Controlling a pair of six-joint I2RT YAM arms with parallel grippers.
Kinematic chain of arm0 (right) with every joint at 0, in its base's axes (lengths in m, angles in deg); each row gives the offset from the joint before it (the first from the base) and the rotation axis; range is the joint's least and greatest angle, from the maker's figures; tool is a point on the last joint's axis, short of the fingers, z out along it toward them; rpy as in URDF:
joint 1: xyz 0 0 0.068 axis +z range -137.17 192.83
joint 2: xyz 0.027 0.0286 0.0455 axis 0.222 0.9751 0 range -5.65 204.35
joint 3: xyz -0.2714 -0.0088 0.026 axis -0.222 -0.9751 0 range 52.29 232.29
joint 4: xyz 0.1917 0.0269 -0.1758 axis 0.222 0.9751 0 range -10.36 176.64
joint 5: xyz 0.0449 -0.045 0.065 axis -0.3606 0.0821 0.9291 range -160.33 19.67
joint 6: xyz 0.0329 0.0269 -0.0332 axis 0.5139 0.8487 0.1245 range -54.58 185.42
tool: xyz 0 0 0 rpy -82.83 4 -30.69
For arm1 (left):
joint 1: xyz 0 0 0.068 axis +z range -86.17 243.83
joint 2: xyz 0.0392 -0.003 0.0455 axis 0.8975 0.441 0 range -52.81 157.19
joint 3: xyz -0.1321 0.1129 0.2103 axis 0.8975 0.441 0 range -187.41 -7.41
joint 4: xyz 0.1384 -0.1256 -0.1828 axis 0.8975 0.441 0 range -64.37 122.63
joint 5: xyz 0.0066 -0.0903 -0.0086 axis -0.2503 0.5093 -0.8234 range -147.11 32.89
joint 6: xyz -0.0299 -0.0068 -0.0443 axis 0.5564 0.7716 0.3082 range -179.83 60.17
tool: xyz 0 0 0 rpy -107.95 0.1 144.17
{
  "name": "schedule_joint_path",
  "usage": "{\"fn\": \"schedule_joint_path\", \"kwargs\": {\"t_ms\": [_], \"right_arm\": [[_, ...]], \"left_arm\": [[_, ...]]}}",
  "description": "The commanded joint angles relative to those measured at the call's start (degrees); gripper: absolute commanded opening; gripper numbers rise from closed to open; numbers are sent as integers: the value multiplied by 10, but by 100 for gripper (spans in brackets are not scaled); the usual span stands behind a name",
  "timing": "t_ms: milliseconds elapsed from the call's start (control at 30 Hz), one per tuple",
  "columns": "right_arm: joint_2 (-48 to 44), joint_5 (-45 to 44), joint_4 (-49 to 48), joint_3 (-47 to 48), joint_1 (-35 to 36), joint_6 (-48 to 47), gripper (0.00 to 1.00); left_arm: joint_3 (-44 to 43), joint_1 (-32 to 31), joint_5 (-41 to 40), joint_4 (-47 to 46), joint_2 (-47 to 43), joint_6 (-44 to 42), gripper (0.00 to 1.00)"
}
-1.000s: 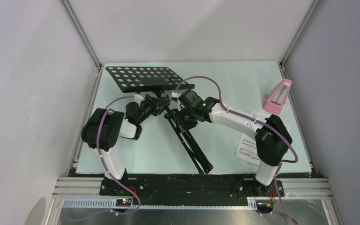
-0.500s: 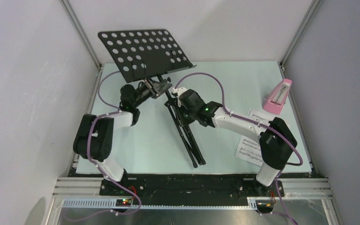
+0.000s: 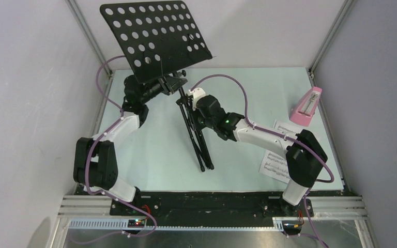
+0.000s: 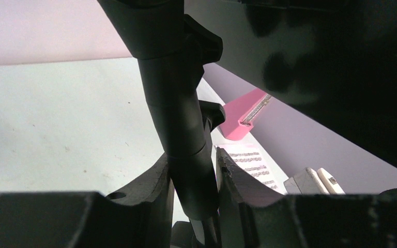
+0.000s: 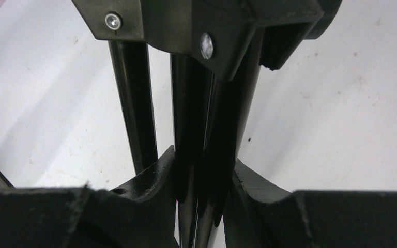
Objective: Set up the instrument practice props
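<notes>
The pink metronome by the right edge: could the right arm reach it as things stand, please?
Probably not yet: the right gripper is shut on the folded legs of the music stand. Once it lets go, the way to the metronome looks free.

The left arm (image 3: 122, 128) and the right arm (image 3: 261, 135) are built alike: glossy white tapered links between bulky matte-black joint housings, each with a white foot on a black base plate (image 3: 207, 205). A purple cable (image 3: 98, 77) loops loosely along each arm (a small green light (image 3: 227, 122) glows on the right one's black wrist). The fingers (image 4: 147, 188) are thick, matte black, with curved inner faces.
</notes>
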Motion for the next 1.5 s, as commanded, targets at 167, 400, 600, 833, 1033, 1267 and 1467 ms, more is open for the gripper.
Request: {"fn": "schedule_joint_path", "kwargs": {"t_ms": [167, 400, 600, 833, 1033, 1267, 1467], "right_arm": [[19, -6, -92, 46, -20, -39, 45], [8, 3, -100, 45, -16, -62, 69], [-32, 4, -81, 35, -5, -80, 77], [-91, 3, -85, -18, 26, -81, 83], [-128, -40, -81, -60, 63, -75, 76], [-159, -88, -109, -134, 90, -50, 63], [-142, -114, -129, -141, 97, -52, 43]], "left_arm": [[-90, -27, 162, -47, -100, -141, 0], [-109, -28, 188, -32, -116, -163, 0], [-116, -28, 189, 8, -134, -208, 0], [-107, -30, 187, 40, -164, -268, 0], [-91, -38, 180, 70, -191, -311, 0], [-62, -39, 150, 116, -233, -369, 0], [-39, -40, 132, 148, -260, -395, 0]]}}
